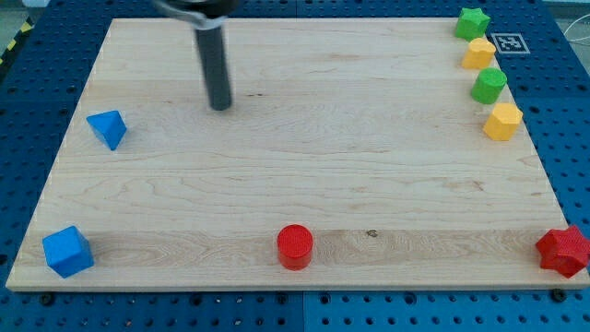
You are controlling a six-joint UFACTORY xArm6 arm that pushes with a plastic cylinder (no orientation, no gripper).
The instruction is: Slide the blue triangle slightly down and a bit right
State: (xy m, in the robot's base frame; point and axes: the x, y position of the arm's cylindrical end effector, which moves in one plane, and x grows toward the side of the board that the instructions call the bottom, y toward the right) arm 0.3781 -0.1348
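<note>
The blue triangle (108, 128) lies near the left edge of the wooden board (304, 166), about a third of the way down. My tip (220, 106) rests on the board to the right of the triangle and slightly higher, well apart from it. The dark rod rises from the tip to the view's top.
A blue cube (67, 251) sits at the bottom left corner. A red cylinder (295, 246) is at the bottom middle, a red star (564, 251) at the bottom right. At the top right, a green star (472, 22), yellow block (478, 53), green block (489, 85) and yellow block (502, 121) form a column.
</note>
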